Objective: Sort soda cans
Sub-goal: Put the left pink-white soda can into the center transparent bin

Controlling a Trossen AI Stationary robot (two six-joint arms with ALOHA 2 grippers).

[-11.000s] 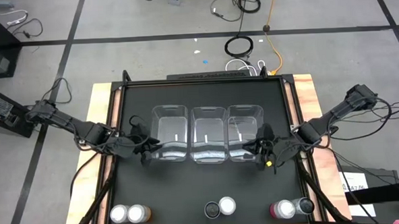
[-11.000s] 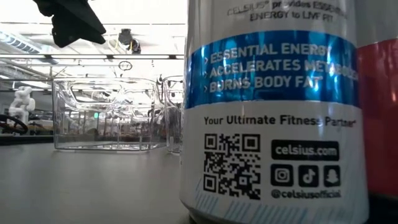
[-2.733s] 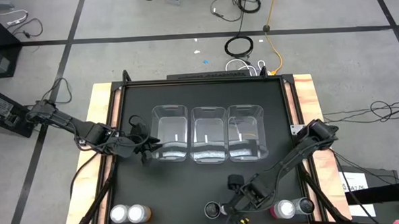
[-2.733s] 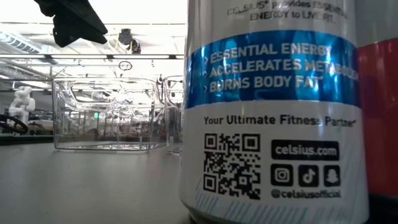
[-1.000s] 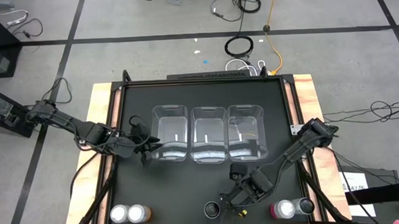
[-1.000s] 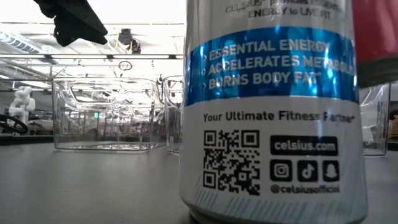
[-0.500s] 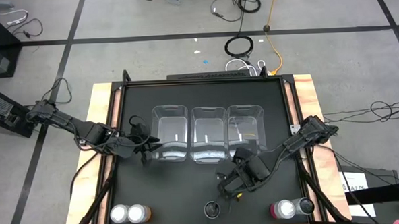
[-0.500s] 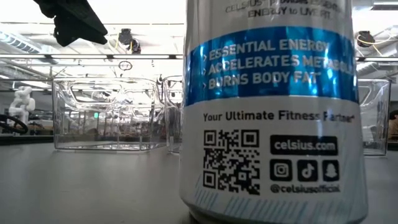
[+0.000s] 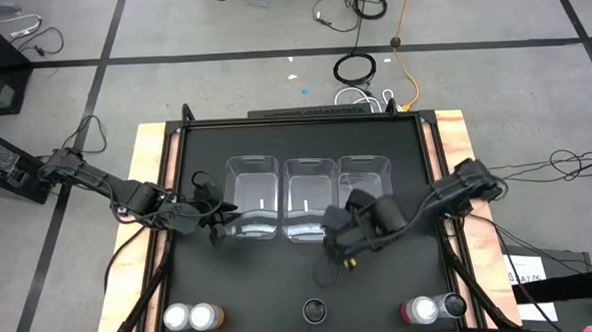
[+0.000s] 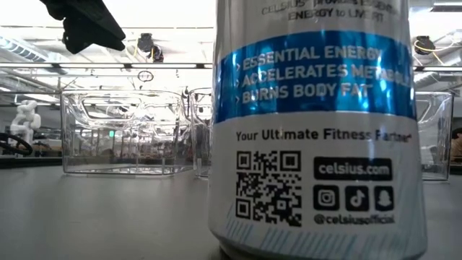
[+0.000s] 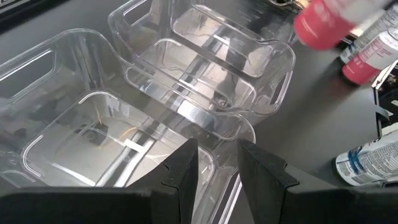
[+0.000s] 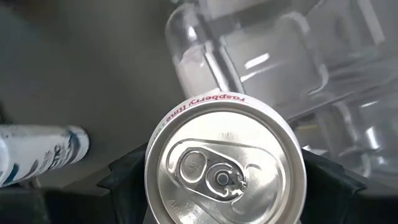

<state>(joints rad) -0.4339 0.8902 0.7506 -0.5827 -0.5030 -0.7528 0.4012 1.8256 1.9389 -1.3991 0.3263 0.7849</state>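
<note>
The pink can [image 12: 225, 163] sits clamped between the right jaws [image 9: 342, 246], top up, its silvery lid filling the right wrist view. A second ago these jaws were low at the table's [image 9: 281, 287] front edge beside the grey can [image 9: 313, 310]; now they have lifted clear and carried the pink can back to the near wall of the bins [image 9: 310, 198], roughly between the middle bin and the right one. The lift looks done and the placing comes next, I judge. Left behind on the front edge: two orange cans [image 9: 190, 316], the grey can and a pink-and-grey pair [image 9: 434, 307]. The left jaws [image 11: 214, 165], slightly parted and empty, hover at the left bin's rim.
</note>
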